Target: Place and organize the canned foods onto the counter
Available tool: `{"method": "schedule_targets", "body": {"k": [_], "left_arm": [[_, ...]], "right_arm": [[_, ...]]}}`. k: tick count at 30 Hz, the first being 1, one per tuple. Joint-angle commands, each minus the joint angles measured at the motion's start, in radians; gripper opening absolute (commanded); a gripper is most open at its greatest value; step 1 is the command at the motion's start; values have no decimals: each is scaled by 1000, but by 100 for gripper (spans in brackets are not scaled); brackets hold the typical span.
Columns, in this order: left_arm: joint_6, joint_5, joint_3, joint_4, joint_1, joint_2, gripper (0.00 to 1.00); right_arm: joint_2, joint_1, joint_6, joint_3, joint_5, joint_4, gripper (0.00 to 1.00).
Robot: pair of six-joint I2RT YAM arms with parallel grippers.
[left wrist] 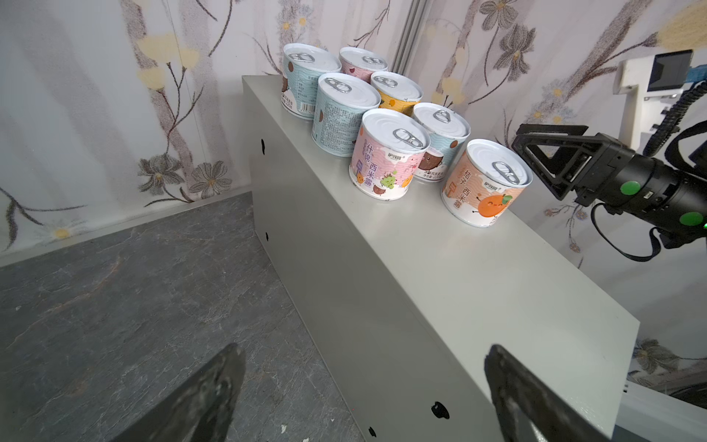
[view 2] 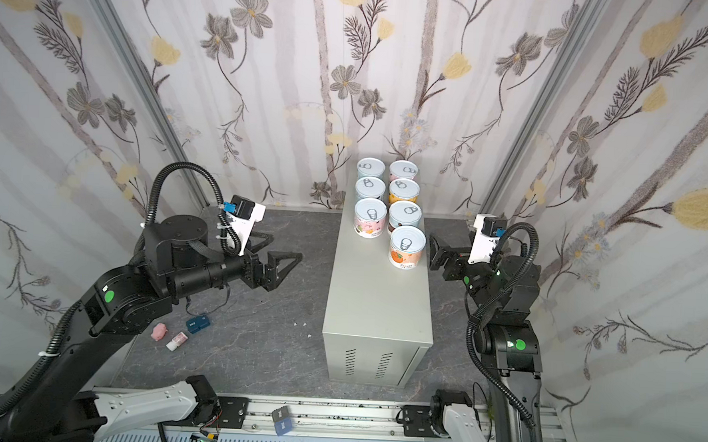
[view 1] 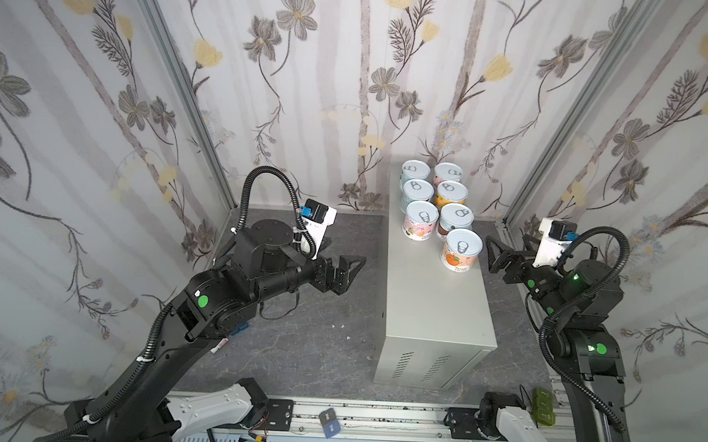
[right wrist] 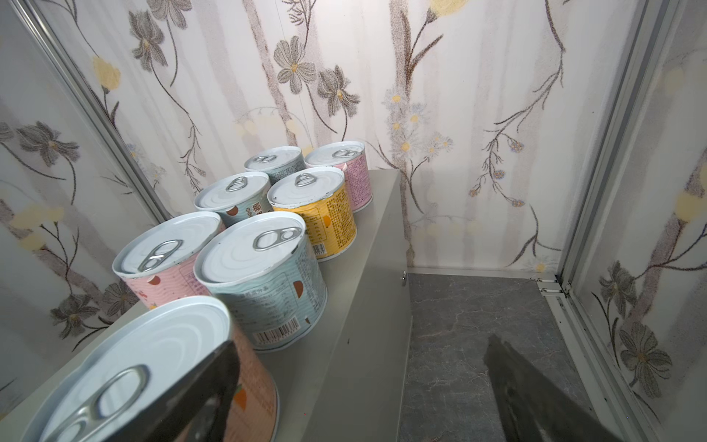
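Since all seven cans (view 1: pixel 421 221) stand upright in two rows at the table's (view 1: pixel 435 301) far end, little remains. Both the left jaws and right jaws hang released, empty; the right sits just beside the orange can (view 1: pixel 462 251), perhaps touching. Rigid, smooth, probably weighty: grip mid-wall.

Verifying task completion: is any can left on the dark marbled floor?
No, in a top view all seven cans stand upright on the counter, and the floor holds no can.
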Motion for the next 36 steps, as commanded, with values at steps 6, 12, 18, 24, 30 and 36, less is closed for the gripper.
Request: {"method": "schedule_targets", "body": {"k": [6,12,18,24,30,36], "left_arm": [[1,9,13,31,1,8,100],[0,11,13,31,0,2,100],[-2,6,9,28,1,-5,100],[-1,2,3,28,1,-14,100],[1,-4,-4,30,1,-14,100],[0,-50,-19,17,1,-26,100]], "right_arm": [[-17,2,24,-17,-28,21,100],[-10,9,26,-17,-35,21,100],[-2,27,24,-8,-34,21,100],[-7,27,15,-11,11,4,100],[-2,19,22,-4,84,-7,100],[39,-13,26,37,172,-55,100]]}}
